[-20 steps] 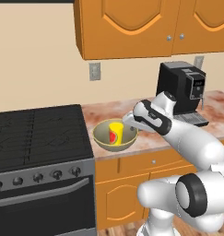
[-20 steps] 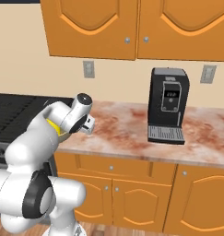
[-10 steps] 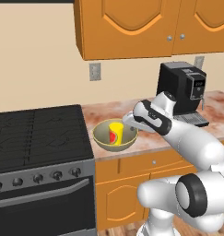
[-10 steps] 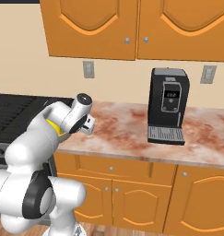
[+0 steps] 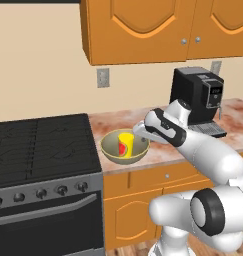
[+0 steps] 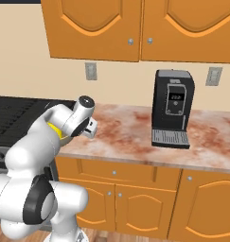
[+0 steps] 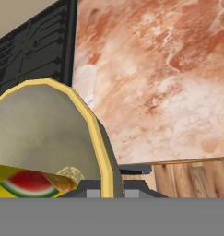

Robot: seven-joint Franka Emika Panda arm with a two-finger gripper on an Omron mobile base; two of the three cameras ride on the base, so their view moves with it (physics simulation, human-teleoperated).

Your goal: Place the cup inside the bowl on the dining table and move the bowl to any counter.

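Gripper pinches the bowl rim at 3 o'clock, cup inside (upright); best lowered level onto the counter before opening.

No legible text, brand or number can be made out. A small lit display is carried on the front of the black coffee machine, at about 12 o'clock on its face, but its characters are too small to be read; the same panel is seen from the left base view, equally unreadable. A picture of a watermelon slice, not lettering, is borne on the side of the cup. Control knobs on the stove are unmarked as far as can be told.
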